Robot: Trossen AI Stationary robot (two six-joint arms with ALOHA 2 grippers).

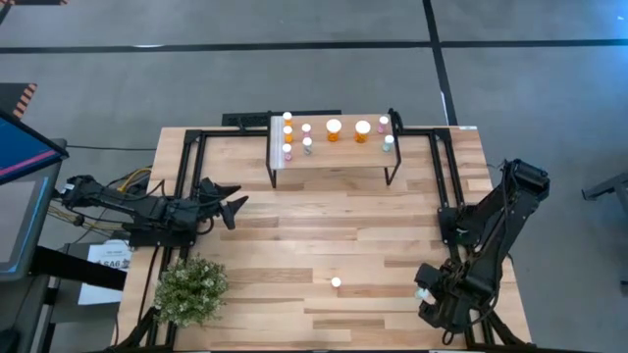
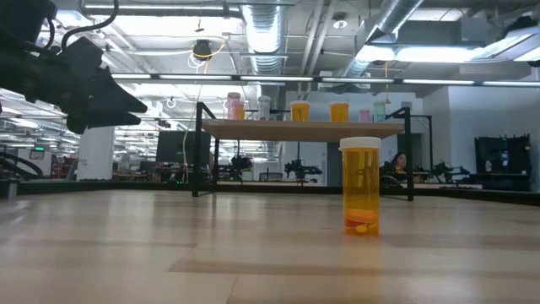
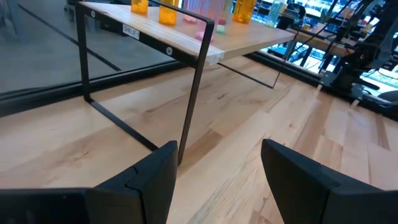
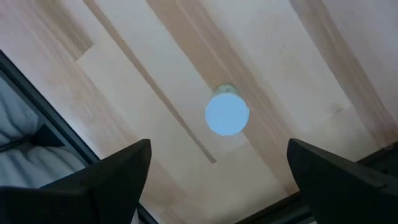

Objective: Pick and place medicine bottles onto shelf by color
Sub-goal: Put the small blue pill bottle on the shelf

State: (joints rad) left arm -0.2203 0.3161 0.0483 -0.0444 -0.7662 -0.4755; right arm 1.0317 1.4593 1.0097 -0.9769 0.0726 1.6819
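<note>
The shelf stands at the table's far middle on thin black legs. Several white-capped bottles, orange, pink and pale green, stand on it. One orange bottle stands upright alone on the near table. A pale green bottle stands upright near the right edge, seen cap-on. My right gripper hangs open above it, pointing down, with a finger on either side and no touch. My left gripper is open and level, left of the shelf and pointing right, across the table in front of it.
A small green potted plant sits at the near left corner. Black frame rails run along the table's sides beside the shelf. Bare wood lies between the shelf and the lone orange bottle. A monitor stands off the left edge.
</note>
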